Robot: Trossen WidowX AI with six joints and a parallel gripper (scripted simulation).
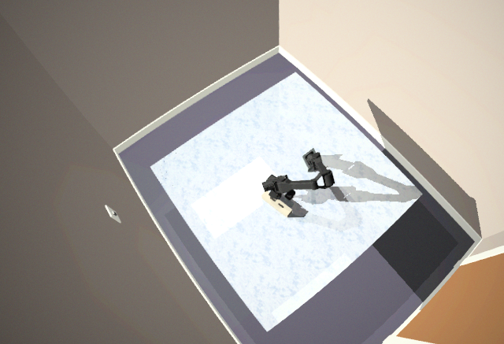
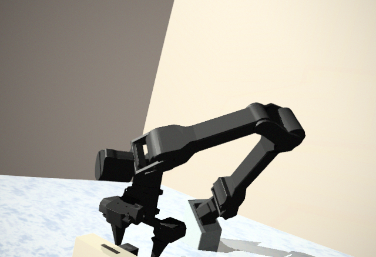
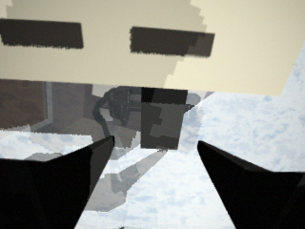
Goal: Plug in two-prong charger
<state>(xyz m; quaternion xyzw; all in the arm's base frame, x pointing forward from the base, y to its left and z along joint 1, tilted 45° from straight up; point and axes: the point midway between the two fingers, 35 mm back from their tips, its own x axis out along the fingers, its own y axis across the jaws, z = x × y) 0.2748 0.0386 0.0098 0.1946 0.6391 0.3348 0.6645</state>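
The cream power strip (image 1: 273, 201) (image 2: 83, 246) (image 3: 248, 72) has two dark slots on its upper face in the wrist view. A dark block, apparently the charger (image 2: 130, 248) (image 3: 162, 126), adjoins the strip's long edge below the right slot in the wrist view. Its prongs are not visible, and I cannot tell whether it touches the strip. My gripper (image 2: 136, 249) (image 3: 156, 141) is open and empty, pointing down beside the strip. In the wrist view its fingertips stand wide apart, left and right of the block, with gaps on both sides.
The arm's base (image 1: 311, 159) (image 2: 209, 236) stands at the back right of the strip in the exterior view, with the arm arching over between them. A white rectangle (image 1: 227, 205) lies on the pale blue mottled surface (image 1: 260, 116) left of the strip in the top view. Shadows cross the wrist view.
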